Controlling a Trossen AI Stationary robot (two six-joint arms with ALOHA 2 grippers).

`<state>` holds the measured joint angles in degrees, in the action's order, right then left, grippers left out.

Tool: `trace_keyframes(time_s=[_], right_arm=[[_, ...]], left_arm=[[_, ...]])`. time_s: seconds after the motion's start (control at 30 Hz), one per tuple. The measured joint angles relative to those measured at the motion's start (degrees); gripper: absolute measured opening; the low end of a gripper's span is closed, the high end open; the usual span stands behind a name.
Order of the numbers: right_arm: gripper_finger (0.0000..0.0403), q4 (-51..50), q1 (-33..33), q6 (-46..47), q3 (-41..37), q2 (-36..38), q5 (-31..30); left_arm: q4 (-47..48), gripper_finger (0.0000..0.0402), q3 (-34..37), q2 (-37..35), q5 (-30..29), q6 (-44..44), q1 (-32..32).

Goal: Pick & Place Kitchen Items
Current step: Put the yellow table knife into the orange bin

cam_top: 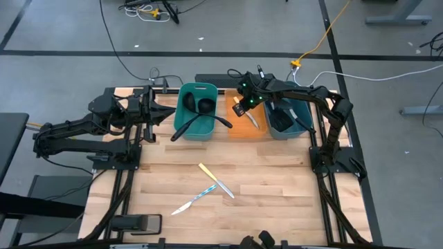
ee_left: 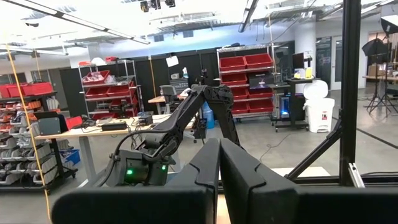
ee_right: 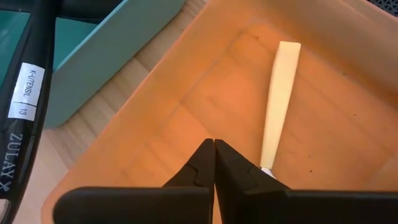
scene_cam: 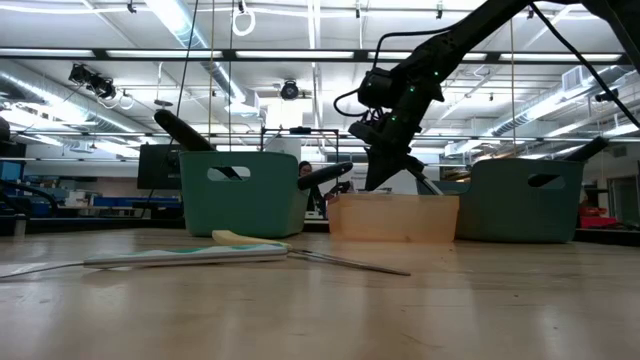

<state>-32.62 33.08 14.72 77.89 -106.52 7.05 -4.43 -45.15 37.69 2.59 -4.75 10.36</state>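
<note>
While its fingers are pressed together on nothing, the right gripper [ee_right: 214, 163] is held low over the orange tray [cam_top: 239, 128], just beside a yellow-handled knife [ee_right: 275, 106] lying inside it. Black utensils [cam_top: 201, 119] are seen in and leaning from the left teal bin [cam_top: 196, 90]; more sit in the right bin [cam_top: 302, 131]. Two knives [cam_top: 204, 190] lie crossed mid-table. The left gripper [ee_left: 219, 177], clenched empty, is parked beside the left bin

A pale yellow knife handle [ee_right: 278, 106] is seen on the orange tray [ee_right: 186, 106] just beside the dark right pincer [ee_right: 214, 163], teal is shown by the bin [ee_right: 106, 59] next to it, and black by a white-labelled utensil handle [ee_right: 25, 93].
</note>
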Motion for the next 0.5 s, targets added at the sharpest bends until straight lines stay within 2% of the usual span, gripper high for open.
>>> trace_keyframes(time_s=[0.3,0.5], right_arm=[[0.0003,-0.2,0.0,-0.2,0.0,0.5,-0.6],[0.0002,-0.1,-1.0,-1.8,0.0,5.5,-3.8]], left_arm=[[0.0,0.0016,0.0,0.0,0.0,0.0,0.0],[0.0,0.0016,0.0,0.0,0.0,0.0,0.0]])
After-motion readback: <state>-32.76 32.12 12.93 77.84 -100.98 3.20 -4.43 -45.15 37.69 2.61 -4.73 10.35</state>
